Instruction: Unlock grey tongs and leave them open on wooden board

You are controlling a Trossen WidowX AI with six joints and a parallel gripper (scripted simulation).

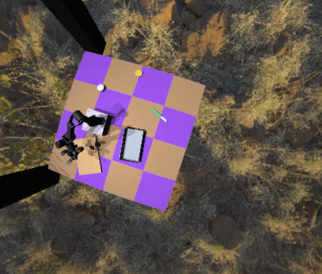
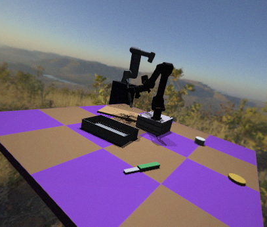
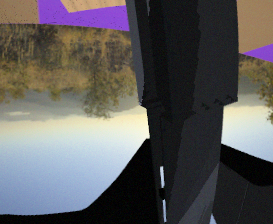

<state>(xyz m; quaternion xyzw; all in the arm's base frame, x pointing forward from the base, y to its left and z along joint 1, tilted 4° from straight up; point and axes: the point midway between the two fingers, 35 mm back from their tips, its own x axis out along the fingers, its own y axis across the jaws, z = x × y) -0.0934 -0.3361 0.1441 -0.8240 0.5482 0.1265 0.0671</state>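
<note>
My gripper (image 1: 73,152) (image 2: 132,92) is shut on the tongs and raised above the table, by the far-left side of the wooden board (image 1: 90,165) (image 2: 107,111). The grey tongs (image 1: 70,161) (image 2: 131,103) are small and partly hidden by the gripper. A pale end hangs below it in the exterior view. Whether they are locked or spread cannot be told. The wrist view shows large dark shapes with a narrow slit, and no clear tongs. The roasting tin (image 1: 121,146) (image 2: 97,132) has black walls and a pale inside, with nothing across it. Dark shadows fall on the board.
The arm stands on a pale-topped box (image 1: 91,114) (image 2: 154,128) beside the board. A green and white stick (image 1: 156,112) (image 2: 149,166), a white puck (image 1: 100,88) (image 2: 199,141) and a yellow disc (image 1: 138,73) (image 2: 237,179) lie farther off. A dark structure (image 2: 135,63) stands behind the table.
</note>
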